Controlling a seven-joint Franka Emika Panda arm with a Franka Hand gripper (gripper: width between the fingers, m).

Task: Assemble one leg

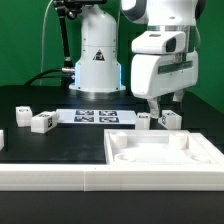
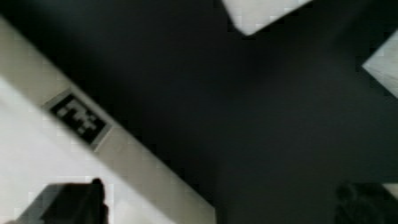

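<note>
In the exterior view several small white legs with marker tags stand on the black table: two at the left [image 1: 22,115] [image 1: 42,122] and two at the right [image 1: 145,120] [image 1: 172,118]. My gripper [image 1: 161,108] hangs just above and between the two right legs, touching neither. In the wrist view the gripper [image 2: 217,205] is open and empty, its dark fingertips [image 2: 71,205] far apart. A white edge with a marker tag [image 2: 80,115] runs diagonally under one finger; I cannot tell which piece it is. The rest there is dark table and two more white pieces, at the top and right edges.
The large flat white tabletop piece [image 1: 165,150] with raised rim lies at the front right. The marker board [image 1: 95,115] lies in the middle behind it. The robot base [image 1: 97,60] stands at the back. A white bar [image 1: 50,172] runs along the front edge.
</note>
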